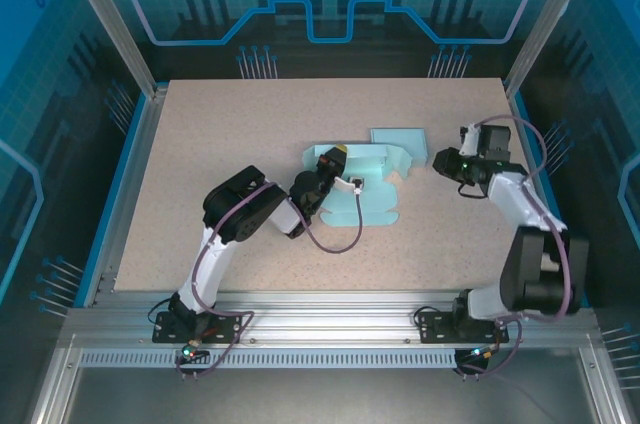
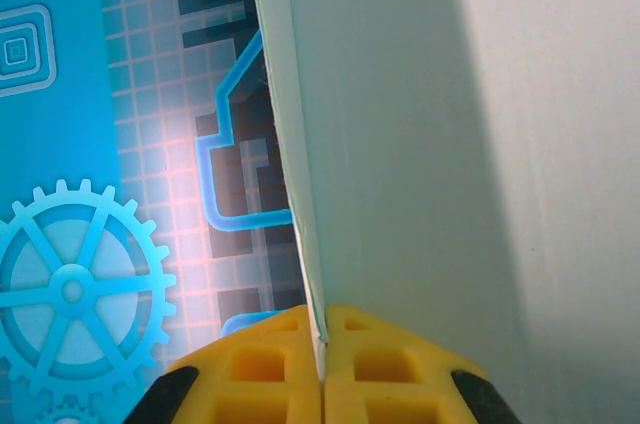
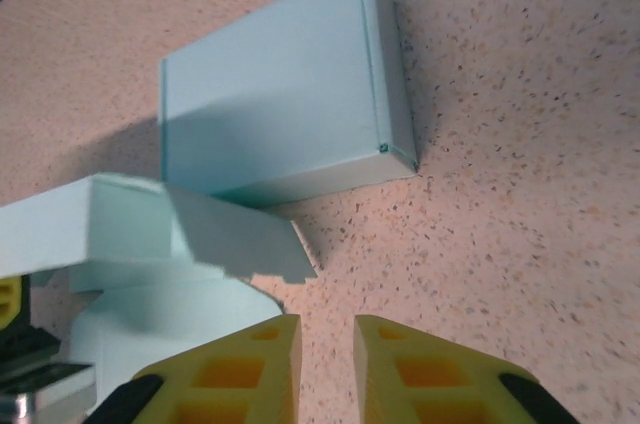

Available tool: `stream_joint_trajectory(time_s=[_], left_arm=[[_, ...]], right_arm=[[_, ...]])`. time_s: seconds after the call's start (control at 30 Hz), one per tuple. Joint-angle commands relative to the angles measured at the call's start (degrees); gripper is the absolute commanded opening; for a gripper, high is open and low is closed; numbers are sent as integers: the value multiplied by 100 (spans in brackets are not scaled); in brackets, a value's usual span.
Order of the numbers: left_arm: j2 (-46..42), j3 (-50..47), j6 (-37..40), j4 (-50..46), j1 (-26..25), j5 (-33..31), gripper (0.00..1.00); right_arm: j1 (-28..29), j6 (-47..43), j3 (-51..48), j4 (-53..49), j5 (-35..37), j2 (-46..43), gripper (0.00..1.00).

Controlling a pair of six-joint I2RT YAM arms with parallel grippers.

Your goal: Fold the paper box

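Left hand (image 2: 322, 369) clamped tight on an upright panel edge of the paper box (image 1: 372, 199) — box sits part-folded mid bench (image 1: 230, 124). Right hand (image 3: 327, 349) — fingers slightly apart, empty, near the box's right end.

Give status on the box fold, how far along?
Early. Done: a few panels of the paper box stand up; the rest lies flat on the table. In hand: the left gripper is shut on an upright panel. The right gripper hangs slightly open and empty near the right-hand flap. Left: remaining walls and closing.
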Motion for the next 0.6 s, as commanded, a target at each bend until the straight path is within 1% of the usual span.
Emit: stream_joint_trajectory(time_s=[0.0, 0.13, 0.3, 0.43, 0.57], left_arm=[[232, -55, 314, -442, -23, -10, 0], [215, -53, 321, -444, -25, -10, 0], [224, -47, 374, -445, -25, -15, 0], [232, -38, 390, -445, -24, -37, 0], [241, -20, 375, -446, -13, -62, 0]], right_arm=[[-31, 126, 471, 76, -628, 724, 21], [55, 156, 842, 304, -806, 1368, 21], [311, 30, 1280, 306, -762, 1916, 22], [580, -121, 1381, 390, -779, 2126, 23], [807, -221, 1204, 581, -771, 2083, 24]])
